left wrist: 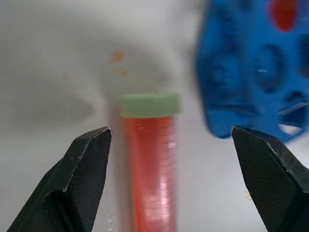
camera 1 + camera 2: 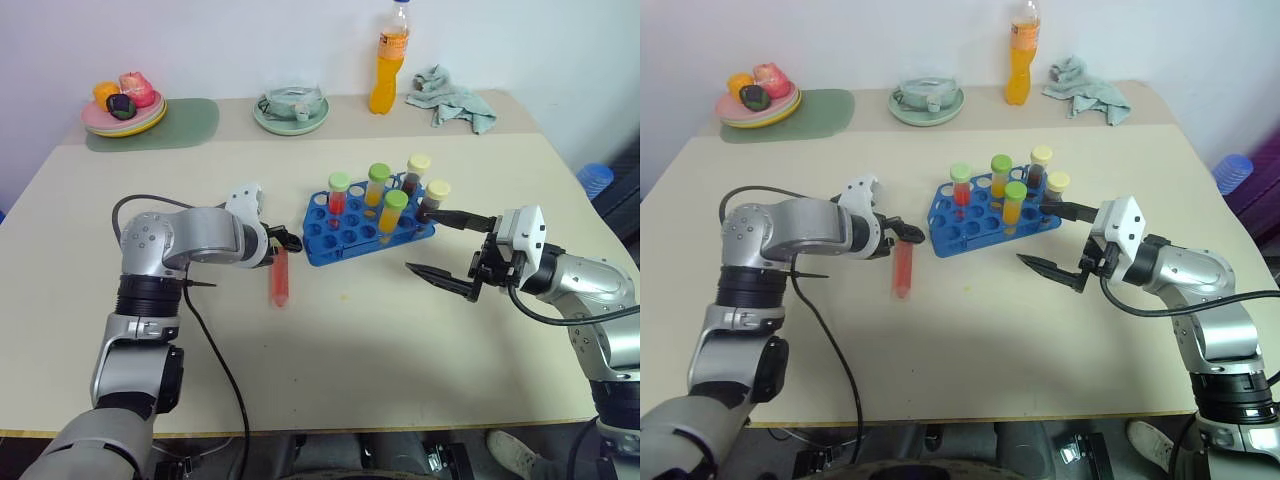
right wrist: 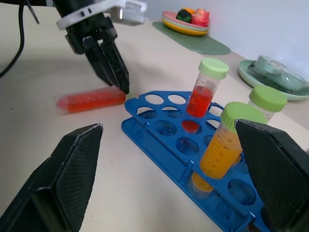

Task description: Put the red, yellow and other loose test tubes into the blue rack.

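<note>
I see the red tube (image 2: 280, 279) lying flat on the table (image 2: 330, 340), just left of the blue rack (image 2: 352, 232). Its green cap (image 1: 150, 105) is at the far end, toward the back of the table. My left gripper (image 2: 285, 240) hangs right over that capped end, pointing down at it. Its two black fingers (image 1: 82, 181) are spread wide, one on each side of the tube, and they are not touching it. Nothing is held.

The blue rack sits in the middle of the table. Five tubes stand up in it: a red one with a green cap (image 2: 338, 194), two orange ones with green caps (image 2: 392, 213), and two dark ones with pale yellow caps (image 2: 434, 198). Many holes at the left end of the rack have no tube in them.

My right gripper (image 2: 440, 245) is at the right end of the rack, pointing left. Its fingers are also spread wide and hold nothing. The far finger reaches close to the dark tube at the rack's right end; I cannot tell if it touches.
</note>
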Robot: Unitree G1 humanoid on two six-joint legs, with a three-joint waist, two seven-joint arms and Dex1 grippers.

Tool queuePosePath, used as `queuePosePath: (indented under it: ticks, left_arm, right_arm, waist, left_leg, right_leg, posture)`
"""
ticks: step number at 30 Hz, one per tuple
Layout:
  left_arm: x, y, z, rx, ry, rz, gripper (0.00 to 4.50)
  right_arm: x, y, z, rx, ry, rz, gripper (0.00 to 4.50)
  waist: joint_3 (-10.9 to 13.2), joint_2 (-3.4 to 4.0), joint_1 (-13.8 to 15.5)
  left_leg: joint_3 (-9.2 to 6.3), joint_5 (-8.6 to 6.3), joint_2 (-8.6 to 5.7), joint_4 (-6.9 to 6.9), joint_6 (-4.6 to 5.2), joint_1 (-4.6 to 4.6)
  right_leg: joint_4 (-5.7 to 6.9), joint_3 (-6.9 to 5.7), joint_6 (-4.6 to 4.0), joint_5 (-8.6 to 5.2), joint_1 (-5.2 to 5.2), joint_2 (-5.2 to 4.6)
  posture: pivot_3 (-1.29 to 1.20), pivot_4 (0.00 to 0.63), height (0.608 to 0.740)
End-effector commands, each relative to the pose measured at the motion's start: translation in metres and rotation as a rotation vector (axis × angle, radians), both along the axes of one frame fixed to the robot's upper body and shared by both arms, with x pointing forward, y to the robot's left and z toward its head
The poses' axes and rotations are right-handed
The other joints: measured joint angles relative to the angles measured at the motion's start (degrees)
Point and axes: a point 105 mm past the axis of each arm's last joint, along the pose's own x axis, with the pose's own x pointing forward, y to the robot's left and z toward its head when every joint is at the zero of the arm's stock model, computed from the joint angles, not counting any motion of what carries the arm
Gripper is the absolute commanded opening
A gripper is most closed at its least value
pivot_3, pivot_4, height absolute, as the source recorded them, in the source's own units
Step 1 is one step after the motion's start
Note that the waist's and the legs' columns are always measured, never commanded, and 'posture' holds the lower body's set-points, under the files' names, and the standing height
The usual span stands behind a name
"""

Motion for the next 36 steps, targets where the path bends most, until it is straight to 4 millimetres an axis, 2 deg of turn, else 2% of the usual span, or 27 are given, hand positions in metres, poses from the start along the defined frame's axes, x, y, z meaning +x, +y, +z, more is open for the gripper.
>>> queuePosePath:
  ticks: [1, 8, 9, 11, 15, 16, 20, 27, 33, 36]
  left_arm:
    - [0.002, 0.006, 0.004, 0.005, 0.009, 0.031, 4.07]
    - [0.005, 0.007, -0.004, 0.041, 0.085, 0.059, 4.07]
    - [0.005, 0.005, -0.005, 0.043, 0.098, 0.053, 3.65]
    - [0.005, 0.003, -0.008, 0.056, 0.126, 0.051, 3.22]
    - [0.006, 0.002, -0.011, 0.071, 0.152, 0.037, 1.19]
    - [0.006, 0.003, -0.011, 0.073, 0.156, 0.037, 0.8]
    - [0.006, 0.005, -0.01, 0.065, 0.153, 0.034, 0.74]
    - [0.002, 0.019, -0.012, 0.072, 0.116, 0.087, 0.74]
    - [-0.006, 0.03, -0.009, 0.101, 0.026, 0.061, 0.74]
    - [-0.015, 0.034, 0.002, 0.139, -0.078, -0.034, 0.74]
  right_arm:
    - [-0.003, 0.006, 0.01, 0.008, -0.049, 0.008, 4.49]
    - [-0.006, 0.006, 0.011, 0.013, -0.049, 0.0, 4.49]
    - [-0.006, 0.006, 0.011, 0.014, -0.05, -0.004, 4.5]
    - [-0.006, 0.005, 0.011, 0.017, -0.05, -0.011, 4.5]
    - [-0.007, 0.004, 0.009, 0.018, -0.048, -0.014, 4.5]
    - [-0.007, 0.004, 0.008, 0.018, -0.047, -0.016, 4.5]
    - [-0.007, 0.003, 0.006, 0.02, -0.045, -0.02, 4.5]
    - [-0.004, 0.002, 0.004, 0.02, -0.035, -0.016, 4.5]
    - [0.003, 0.005, 0.007, 0.022, -0.038, 0.002, 4.5]
    - [0.003, 0.007, 0.008, 0.028, -0.034, 0.016, 4.5]
  waist:
    - [0.0, 0.0, 0.0]
    - [0.0, -0.03, 0.1]
    - [0.0, -0.03, 0.1]
    - [0.0, -0.03, 0.2]
    - [0.0, -0.04, 0.5]
    - [0.0, -0.04, 0.5]
    - [0.0, -0.04, 0.8]
    - [0.0, -0.04, 1.2]
    - [-0.1, -0.03, 1.3]
    - [0.0, -0.04, 1.2]
  left_leg:
    - [0.0, 0.0, 0.0, 0.0, 0.0, 0.0]
    - [0.0, 0.0, -0.01, 0.02, -0.01, 0.0]
    - [0.0, 0.0, -0.02, 0.03, -0.01, 0.0]
    - [0.0, 0.0, -0.02, 0.02, -0.02, 0.0]
    - [0.01, 0.02, -0.03, 0.04, -0.05, 0.0]
    - [0.01, 0.02, -0.03, 0.04, -0.06, 0.0]
    - [0.03, 0.08, -0.02, 0.04, -0.16, 0.0]
    - [0.04, 0.1, -0.01, 0.03, -0.2, 0.01]
    - [0.06, 0.1, 0.0, 0.02, -0.19, 0.01]
    - [0.06, 0.1, 0.0, 0.02, -0.2, 0.0]
  right_leg:
    - [0.0, 0.0, 0.0, 0.0, 0.0, 0.0]
    - [0.01, -0.01, 0.01, 0.0, 0.01, 0.0]
    - [0.01, -0.01, 0.01, 0.0, 0.02, 0.0]
    - [0.02, -0.01, 0.01, 0.0, 0.01, 0.0]
    - [0.02, -0.01, 0.02, 0.01, 0.02, 0.0]
    - [0.02, -0.01, 0.02, 0.01, 0.01, 0.0]
    - [0.04, 0.0, 0.02, 0.01, 0.0, 0.0]
    - [0.05, 0.02, 0.02, 0.01, -0.02, 0.01]
    - [0.07, 0.03, 0.01, 0.01, -0.04, 0.01]
    - [0.06, 0.03, 0.0, 0.01, -0.03, 0.01]
  posture:
    - [0.0, 0.15, 0.739]
    - [0.0, 0.15, 0.739]
    - [0.0, 0.15, 0.739]
    - [0.0, 0.15, 0.739]
    - [0.0, 0.15, 0.739]
    - [0.0, 0.15, 0.739]
    - [0.0, 0.15, 0.739]
    - [0.0, 0.15, 0.739]
    - [0.0, 0.15, 0.739]
    - [0.0, 0.15, 0.739]
